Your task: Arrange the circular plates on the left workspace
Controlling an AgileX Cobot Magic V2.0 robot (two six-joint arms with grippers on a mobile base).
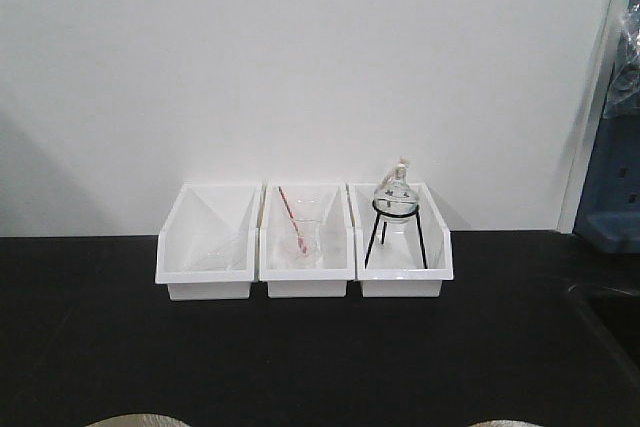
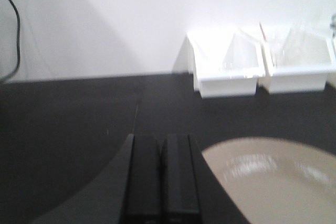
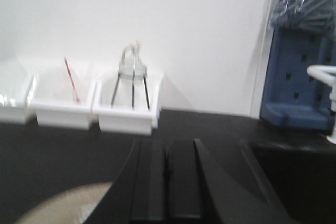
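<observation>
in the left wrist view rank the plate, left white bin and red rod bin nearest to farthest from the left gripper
1. circular plate, just right of the left gripper
2. left white bin, ahead by the wall
3. red rod bin, farther right beside it
</observation>
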